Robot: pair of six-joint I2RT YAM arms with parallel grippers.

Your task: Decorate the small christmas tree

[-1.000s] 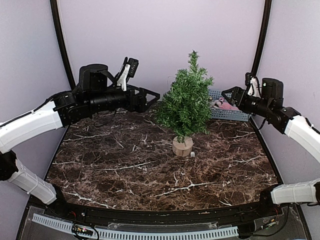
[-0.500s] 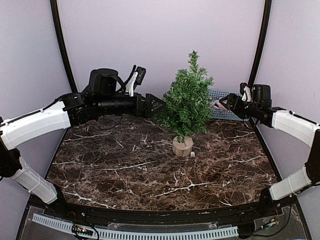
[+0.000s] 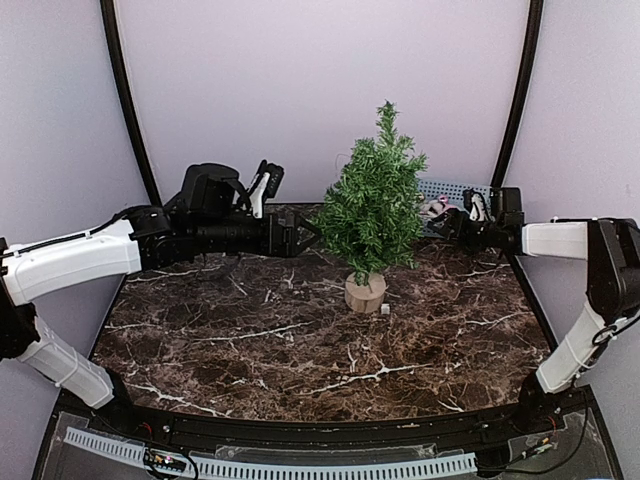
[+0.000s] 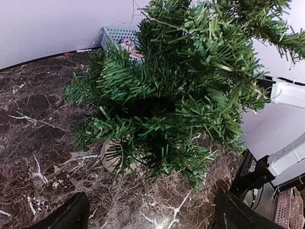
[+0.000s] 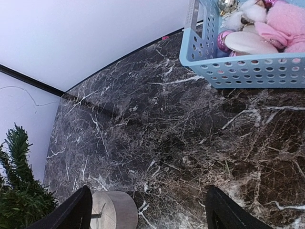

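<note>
While the left arm has dropped, its left gripper has come to hang just beside the tree at the tree's 9 o'clock, fingers spread wide with nothing between them, as the left wrist view confirms. The right arm has swung down low and stretched out flat, so the right gripper now sits at the tree's 3 o'clock, close to the blue basket. It too is spread wide and empty. In the right wrist view the basket holds a pink ball and soft pink and white pieces. I judge that the right arm is heading for a first decoration while the left stands ready to steady the tree, so the decorating itself looks barely begun. The tree stands upright on the table, a little toward 1 o'clock from its middle. It is bushy, dark green and cone-shaped, on a thin stem and a round wooden base, with no decoration visible on its branches.
</note>
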